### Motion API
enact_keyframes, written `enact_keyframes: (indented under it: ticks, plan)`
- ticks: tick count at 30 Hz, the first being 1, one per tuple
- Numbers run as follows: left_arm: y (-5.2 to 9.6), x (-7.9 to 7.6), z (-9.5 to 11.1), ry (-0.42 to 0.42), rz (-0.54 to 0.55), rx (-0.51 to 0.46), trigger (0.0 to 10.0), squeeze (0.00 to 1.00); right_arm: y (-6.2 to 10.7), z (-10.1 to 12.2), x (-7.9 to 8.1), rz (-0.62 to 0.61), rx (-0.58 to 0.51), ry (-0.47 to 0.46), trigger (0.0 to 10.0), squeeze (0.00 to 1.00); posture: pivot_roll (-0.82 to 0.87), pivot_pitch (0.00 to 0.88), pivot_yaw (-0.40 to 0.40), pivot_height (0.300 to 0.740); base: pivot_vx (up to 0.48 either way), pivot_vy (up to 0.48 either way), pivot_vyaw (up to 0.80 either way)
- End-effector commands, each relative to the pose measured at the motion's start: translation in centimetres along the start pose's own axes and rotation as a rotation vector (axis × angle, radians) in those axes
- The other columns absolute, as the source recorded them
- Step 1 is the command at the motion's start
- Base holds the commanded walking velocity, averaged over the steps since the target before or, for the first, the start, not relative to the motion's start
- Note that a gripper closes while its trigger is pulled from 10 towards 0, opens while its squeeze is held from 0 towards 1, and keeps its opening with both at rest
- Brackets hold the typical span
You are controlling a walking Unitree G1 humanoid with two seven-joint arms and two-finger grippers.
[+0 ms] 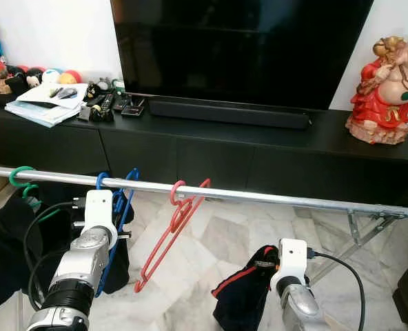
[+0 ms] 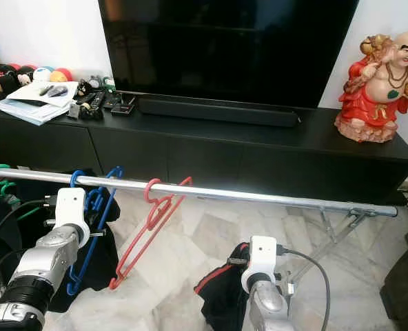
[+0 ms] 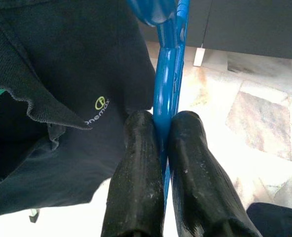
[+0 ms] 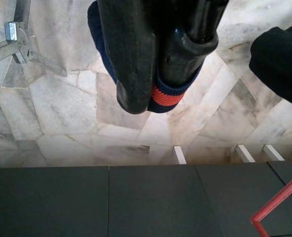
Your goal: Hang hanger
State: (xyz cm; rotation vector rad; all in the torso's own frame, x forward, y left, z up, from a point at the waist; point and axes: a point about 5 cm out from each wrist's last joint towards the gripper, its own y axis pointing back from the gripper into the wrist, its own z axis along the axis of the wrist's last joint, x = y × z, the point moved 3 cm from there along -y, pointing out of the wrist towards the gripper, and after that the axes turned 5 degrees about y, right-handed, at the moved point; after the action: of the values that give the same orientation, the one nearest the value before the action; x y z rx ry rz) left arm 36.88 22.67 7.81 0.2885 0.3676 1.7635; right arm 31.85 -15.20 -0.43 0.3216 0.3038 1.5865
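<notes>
Blue hanger point(image 1: 123, 207) hangs by its hook on metal rail point(image 1: 259, 195), w/ left gripper point(image 3: 163, 133) fingers point(image 3: 136, 163) pinched shut on its frame, just below the rail. Black shirt point(image 3: 62, 98) hangs beside it, touching the gripper. Red hanger point(image 1: 173, 231) hooked on rail nearby, tilted, empty; green hanger point(image 1: 21, 181) at rail's far left end. Right gripper point(image 4: 158, 96) high over marble floor point(image 1: 225, 238), fingers clamped on dark garment point(image 1: 249, 289) w/ red-striped navy cuff point(image 4: 165, 96). Black TV cabinet point(image 1: 259, 148) behind rail.
</notes>
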Motion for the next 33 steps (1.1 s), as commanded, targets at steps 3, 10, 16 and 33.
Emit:
enact_keyframes:
  ticks: [3, 10, 16, 33]
  plan:
    - [-0.08, -0.37, -0.57, 0.009, -0.018, 0.03, 10.0, 0.0, -0.05, 0.11, 0.08, 0.008, -0.006, 0.008, 10.0, 0.0, 0.14, 0.016, -0.028, 0.74, 0.0, 0.0, 0.0]
    - [-0.04, -0.63, -0.49, 0.028, -0.043, 0.023, 10.0, 1.0, -0.03, 0.08, 0.01, 0.008, -0.003, 0.012, 10.0, 0.0, 0.14, 0.015, -0.029, 0.74, 0.0, 0.0, 0.0]
    - [-0.12, -0.71, -0.24, 0.065, -0.056, 0.02, 10.0, 0.0, -0.03, 0.06, 0.01, 0.01, -0.003, 0.014, 10.0, 0.0, 0.14, 0.013, -0.03, 0.74, 0.0, 0.0, 0.0]
    - [-0.44, -0.47, 0.41, 0.046, -0.032, 0.0, 10.0, 0.0, -0.05, 0.07, 0.03, 0.012, -0.002, 0.016, 10.0, 0.0, 0.14, 0.008, -0.03, 0.74, 0.0, 0.0, 0.0]
